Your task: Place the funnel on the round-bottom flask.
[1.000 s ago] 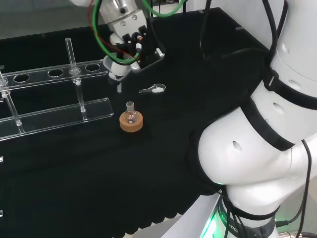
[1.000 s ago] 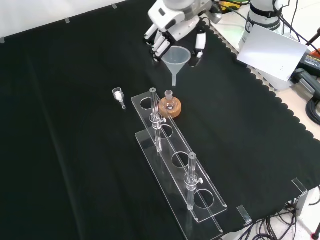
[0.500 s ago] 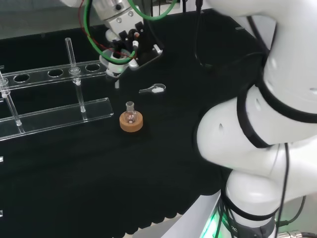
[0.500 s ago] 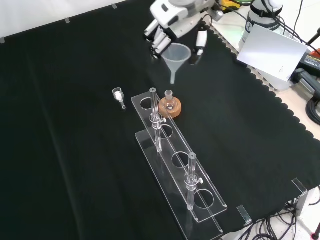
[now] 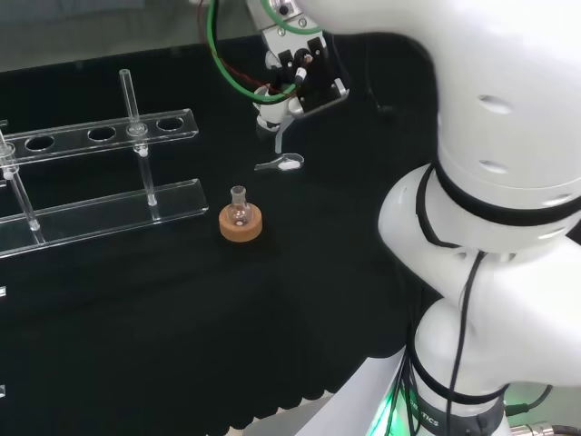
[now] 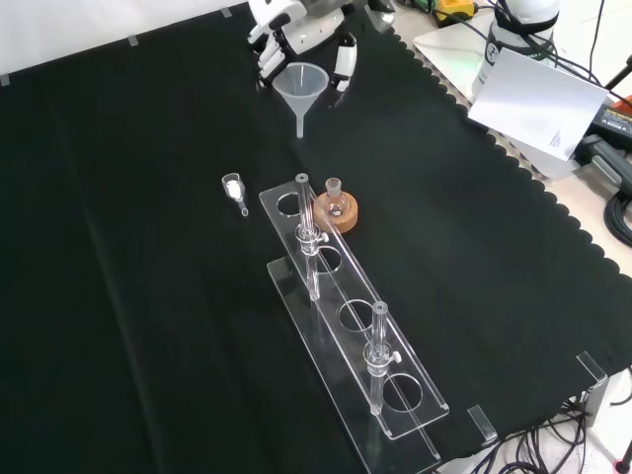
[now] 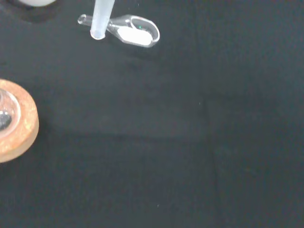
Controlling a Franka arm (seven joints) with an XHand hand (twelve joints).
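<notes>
Funnel [image 6: 300, 87] hangs upright, spout down, pinched at its rim by the hand's [image 6: 296, 30] curled fingers, well short of the round-bottom flask [image 6: 335, 202] waiting neck-up in its cork ring [image 6: 337, 216].

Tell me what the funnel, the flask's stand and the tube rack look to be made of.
Funnel: translucent whitish plastic by its look, a milky cone and stem. Flask's stand: cork, tan and grainy with a matte surface. Tube rack: clear, glossy sheet, probably acrylic, with bright edges and the black cloth showing through it.
</notes>
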